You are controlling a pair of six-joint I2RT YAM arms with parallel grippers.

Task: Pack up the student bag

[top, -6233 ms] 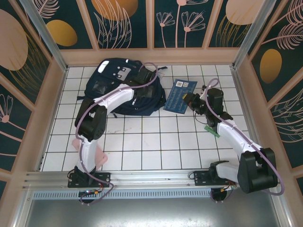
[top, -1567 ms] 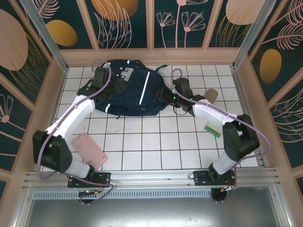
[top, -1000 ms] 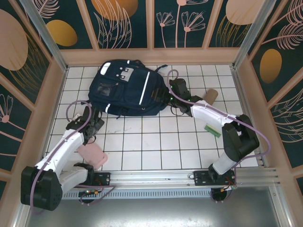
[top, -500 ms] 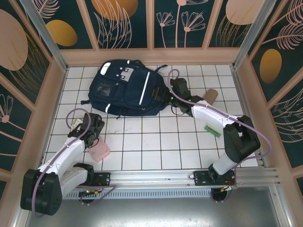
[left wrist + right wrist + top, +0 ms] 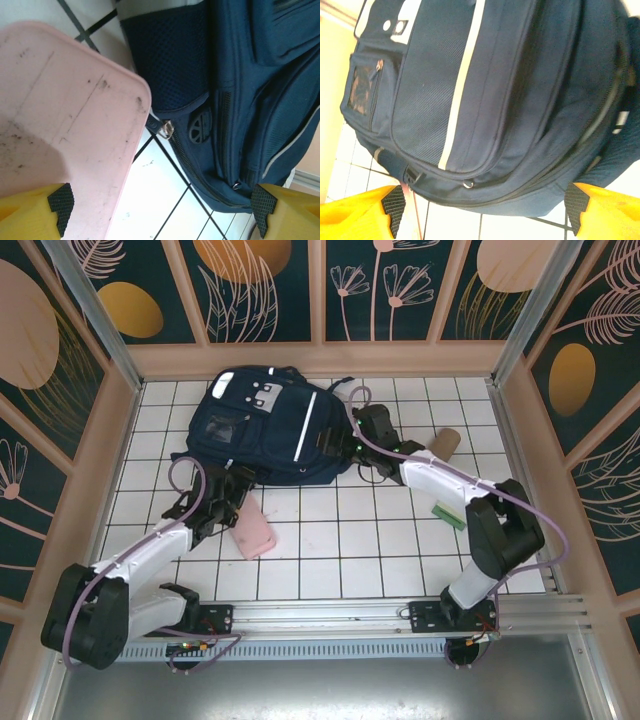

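Student bag (image 5: 270, 430) lies flat, front face up, toward 11 o'clock on the tiled table (image 5: 330, 550) in the top view; right gripper (image 5: 337, 445) sits at its 3 o'clock edge, jaws spread wide, clamping nothing, the bag's lower seam just beyond the yellow fingertips (image 5: 600, 210); left gripper (image 5: 233, 500) sits at the bag's 7 o'clock corner, jaws likewise wide; pink case (image 5: 255, 530) lies at that gripper's 5 o'clock, just beside one finger; whether they touch, I cannot tell; brown roll (image 5: 445, 440) rests at the right gripper's 3 o'clock.
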